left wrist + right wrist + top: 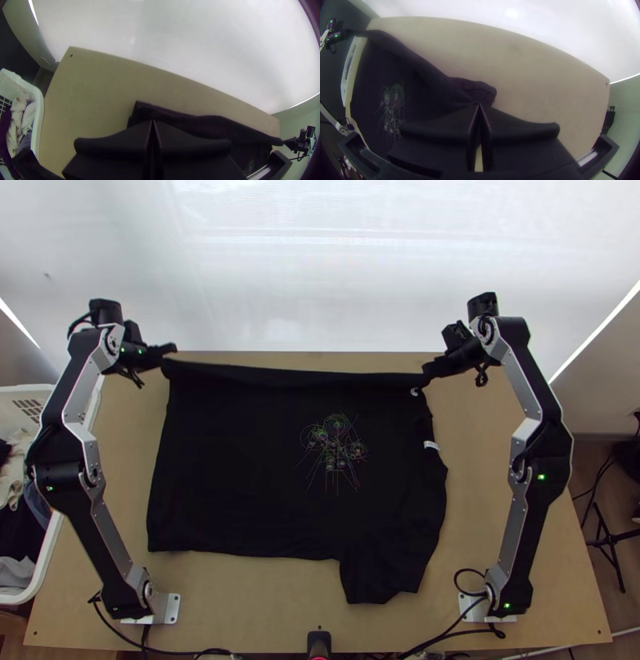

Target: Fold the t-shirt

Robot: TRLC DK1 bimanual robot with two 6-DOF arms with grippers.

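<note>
Top view: folds are hard to see in the dark t-shirt on the smooth wood table. The left gripper pinches its 10 o'clock corner, the right gripper its 1 o'clock corner. A floppy sleeve points to 5 o'clock.

Left wrist view: squeezed-together fingers hide some cloth.

Right wrist view: squeezed fingers hide some too, by a soft, round bump of cloth.

Laundry basket: cut off by the top view's left edge. Black device: cut off by its lower edge. T-shirt: partly hidden behind left hand, left wrist view. Label: print too small.
</note>
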